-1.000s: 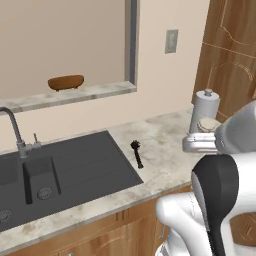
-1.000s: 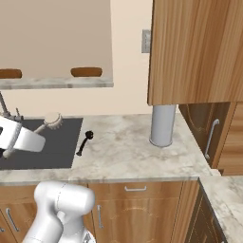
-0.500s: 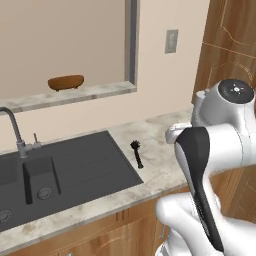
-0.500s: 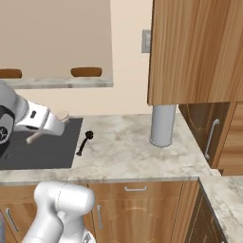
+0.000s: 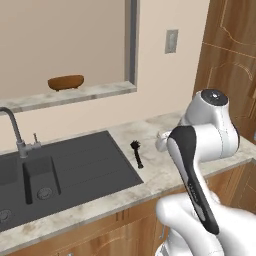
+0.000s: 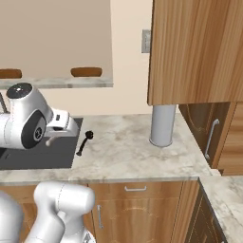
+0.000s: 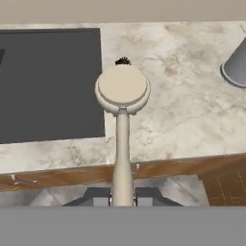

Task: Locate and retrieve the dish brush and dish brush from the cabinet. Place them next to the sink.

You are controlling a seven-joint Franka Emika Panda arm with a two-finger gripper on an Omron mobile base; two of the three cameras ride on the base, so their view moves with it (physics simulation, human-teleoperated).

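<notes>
My gripper (image 7: 122, 197) is shut on the thin handle of the pale beige dish brush (image 7: 122, 87), whose round head hangs above the counter at the sink's right edge. The black dish brush (image 5: 136, 153) (image 6: 84, 141) lies flat on the marble beside the dark grey sink (image 5: 75, 162) (image 7: 48, 81). Its bristles (image 7: 123, 61) peek out just behind the beige head. From the right base view the hand (image 6: 60, 126) hovers over the sink's right rim with the beige brush (image 6: 51, 139) below it. The light-brown cabinet (image 6: 199, 47) hangs at upper right.
A grey cylinder (image 6: 163, 124) (image 7: 235, 65) stands on the counter under the cabinet. The steel tap (image 5: 12, 125) rises at the sink's left. Brown seat backs show beyond the window ledge. My own arm (image 5: 200, 145) blocks the counter's right part.
The arm has swung round and come lower, carrying the beige brush down towards the counter by the black brush. The black brush has stayed put.
</notes>
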